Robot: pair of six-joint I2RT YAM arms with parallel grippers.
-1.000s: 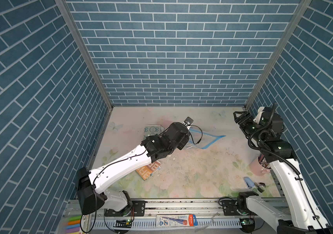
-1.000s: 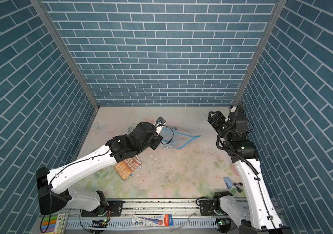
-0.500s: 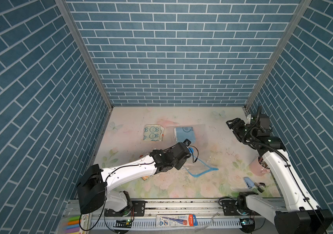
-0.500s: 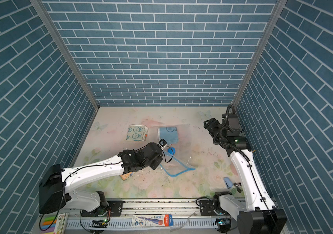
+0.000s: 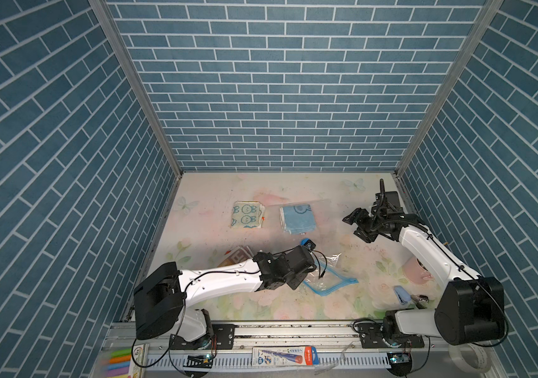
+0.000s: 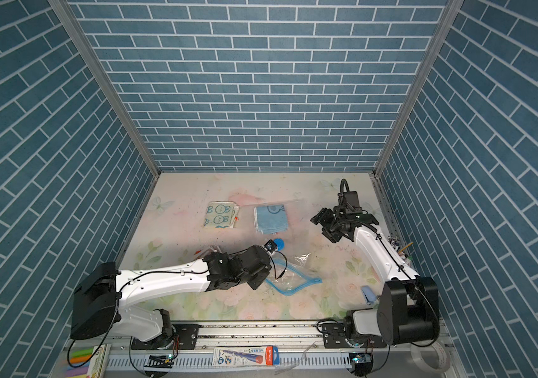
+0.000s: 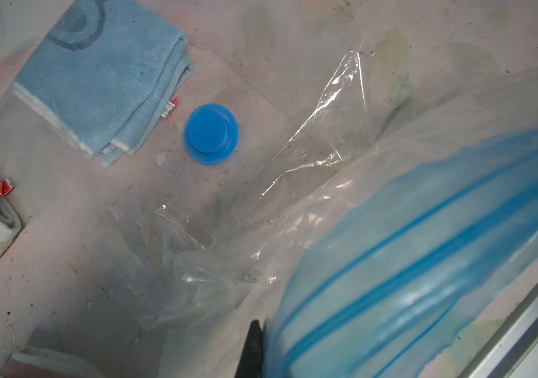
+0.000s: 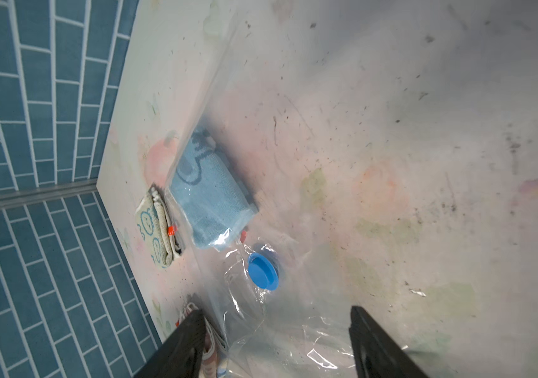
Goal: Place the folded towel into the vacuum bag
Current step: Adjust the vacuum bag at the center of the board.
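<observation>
The vacuum bag (image 5: 328, 261) lies clear and crumpled on the floral mat, its round blue valve cap (image 7: 211, 133) facing up. A folded blue towel (image 5: 297, 218) rests under the clear plastic at the bag's far end. My left gripper (image 5: 305, 278) is low at the front, shut on the bag's blue zip strip (image 7: 424, 278), which is raised and bowed. In the left wrist view only one dark fingertip (image 7: 252, 340) shows beside the strip. My right gripper (image 5: 356, 225) hovers open at the right, above the mat and apart from the bag, with nothing between its fingers (image 8: 375, 343).
A cream folded towel with a blue bunny print (image 5: 247, 214) lies just left of the bag. An orange patterned towel (image 5: 236, 257) peeks out under my left arm. A pink cup (image 5: 416, 270) and a blue clip (image 5: 401, 293) sit at the front right. Brick walls enclose three sides.
My left arm drew back from the middle toward the front, pulling the zip end along; the blue and cream towels came into sight. My right gripper swung down and inward.
</observation>
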